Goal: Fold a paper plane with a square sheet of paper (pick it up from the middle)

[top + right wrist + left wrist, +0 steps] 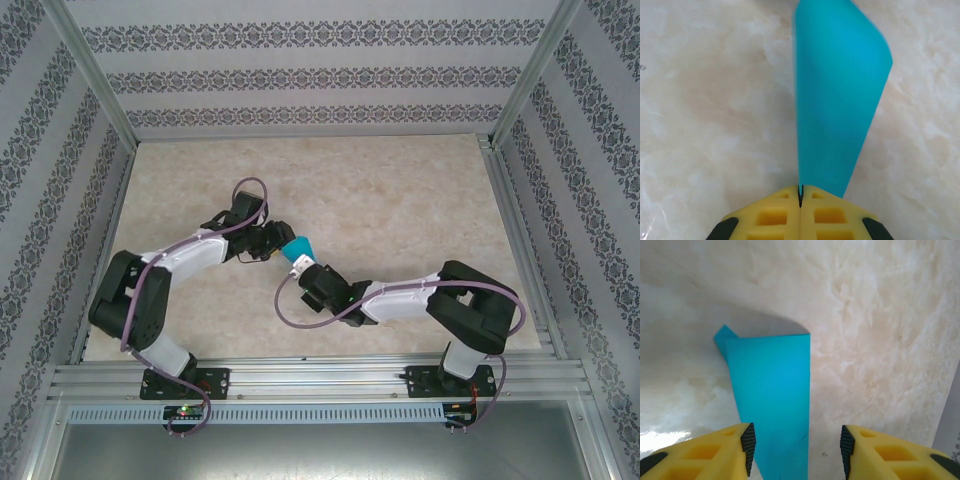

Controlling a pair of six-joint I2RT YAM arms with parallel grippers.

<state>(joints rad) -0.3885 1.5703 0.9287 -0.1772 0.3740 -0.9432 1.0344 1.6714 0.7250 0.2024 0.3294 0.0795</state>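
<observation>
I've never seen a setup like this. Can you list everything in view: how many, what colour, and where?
folded paper: one, teal-blue, near the table's middle, between the two grippers
table: one, beige marble pattern, under the arms
walls: three, white with grey patterned bands, at left, back and right
metal frame: one, silver, around the table, rails along the near edge
cables: two, purple, one looping along each arm
left arm: one, white and black, base at near left
right arm: one, white and black, base at near right
left gripper: one, yellow fingers, open, the paper between them
right gripper: one, yellow fingers, shut on the paper's narrow end
</observation>
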